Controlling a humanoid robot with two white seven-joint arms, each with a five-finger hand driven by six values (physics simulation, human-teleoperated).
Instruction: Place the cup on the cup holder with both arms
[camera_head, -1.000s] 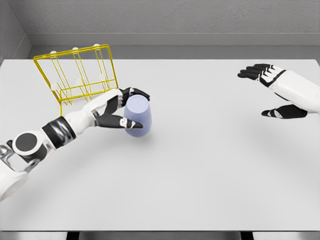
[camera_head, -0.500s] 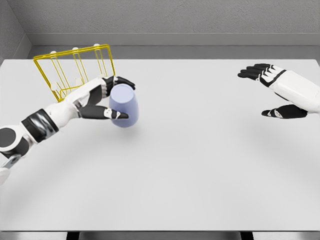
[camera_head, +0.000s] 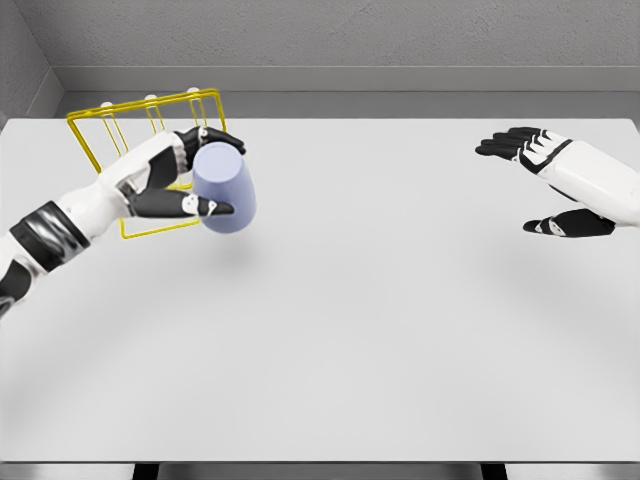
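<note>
**Cup carried up to the rack, right hand idle**

Since a second ago the left hand had carried the cup up and leftward, from open table toward the yellow wire cup holder; the shadow on the table below the cup suggested it was lifted clear, not resting. The right hand had not shifted across the frames.

The left hand was wrapped around the lavender cup: thumb across the lower front, black fingers curling over the far side near the top. The cup was tilted, closed base facing up toward the camera, mouth angled away and down. That tilt probably suited dropping it mouth-first over one of the rack's white-tipped pegs. Whether the rim was already touching wire could not be told; hand and cup overlapped the holder's right half in the head view.

The holder stood at the far left of the table, leaning back, its pegs behind the hand.

The right hand hovered well apart at the far right, fingers spread and relaxed, thumb below, gripping nothing. It likely stayed wide to keep out of the left arm's path.

Judged stage: transport nearly done, placing on a peg not yet done. Risk: cup snagging the frame or missing the peg, since the hand hid the target.
</note>
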